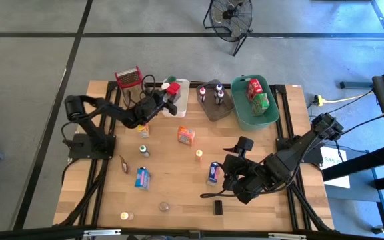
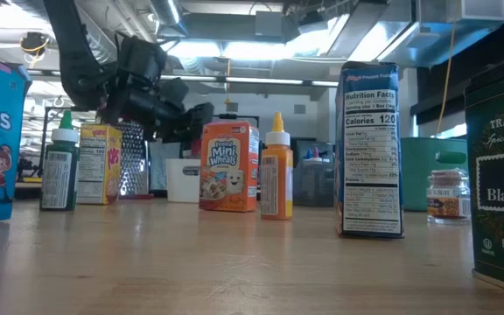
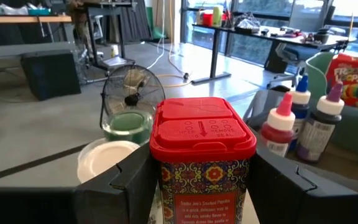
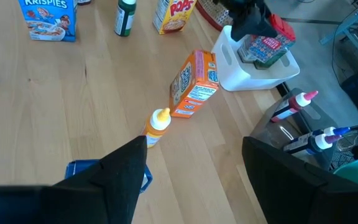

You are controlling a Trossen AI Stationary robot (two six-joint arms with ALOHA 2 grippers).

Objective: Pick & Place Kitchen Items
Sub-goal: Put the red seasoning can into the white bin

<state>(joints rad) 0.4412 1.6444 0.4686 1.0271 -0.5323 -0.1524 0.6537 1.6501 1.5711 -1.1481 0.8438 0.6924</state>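
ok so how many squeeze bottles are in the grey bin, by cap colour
red-capped plastic squeeze bottle: 1
blue-capped plastic squeeze bottle: 1
purple-capped plastic squeeze bottle: 1
total in the grey plastic bin: 3

Overhead camera: straight down on my whole wooden slatted counter [image 1: 179, 193]. Low camera: counter height, level, facing the room. My left wrist camera: very near a red-lidded patterned spice tin [image 3: 202, 155]. My right wrist camera: higher, angled down. All but my left wrist camera share the orange Mini-Wheats cereal box [image 4: 194, 84].
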